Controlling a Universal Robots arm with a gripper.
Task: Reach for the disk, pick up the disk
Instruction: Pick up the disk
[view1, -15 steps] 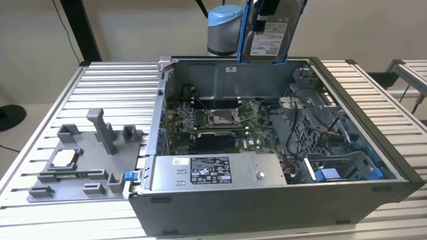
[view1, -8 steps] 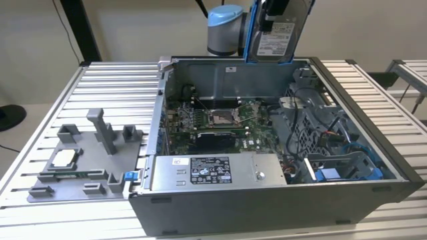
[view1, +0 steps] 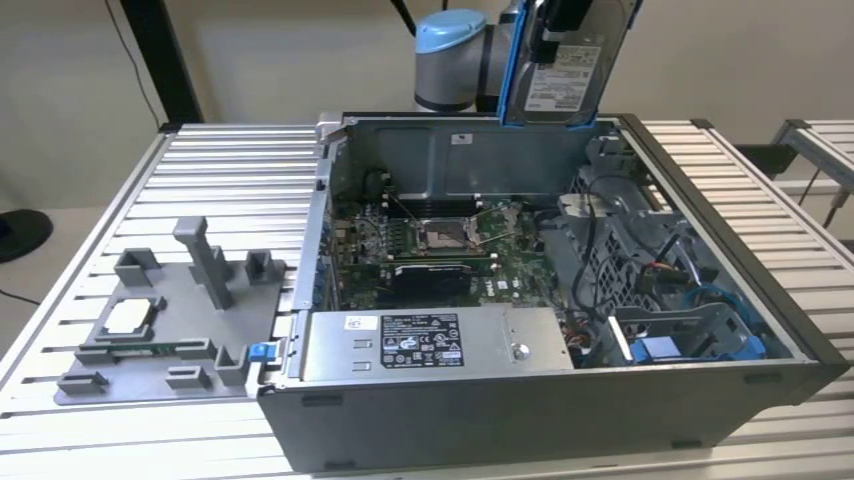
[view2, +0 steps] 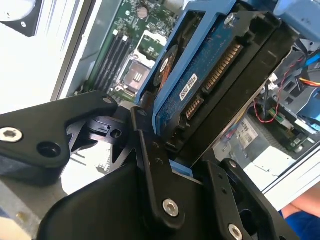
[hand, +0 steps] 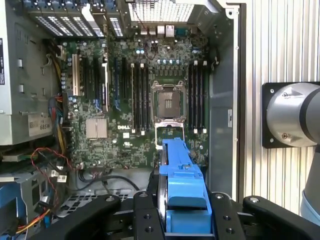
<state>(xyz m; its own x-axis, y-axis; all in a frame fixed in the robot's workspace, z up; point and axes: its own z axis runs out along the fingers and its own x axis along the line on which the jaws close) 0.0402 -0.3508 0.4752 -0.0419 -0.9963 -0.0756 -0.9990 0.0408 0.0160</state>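
Above the open computer case (view1: 534, 300), the gripper (view2: 200, 165) is clamping the disk (view1: 563, 62); a loosening grip could be dropping it onto the motherboard (hand: 135, 100).

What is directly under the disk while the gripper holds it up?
The disk, clamped in the gripper, hangs above the open computer case. Beneath it the first wrist view shows the motherboard with its empty processor socket. The disk covers the board just beneath the socket.
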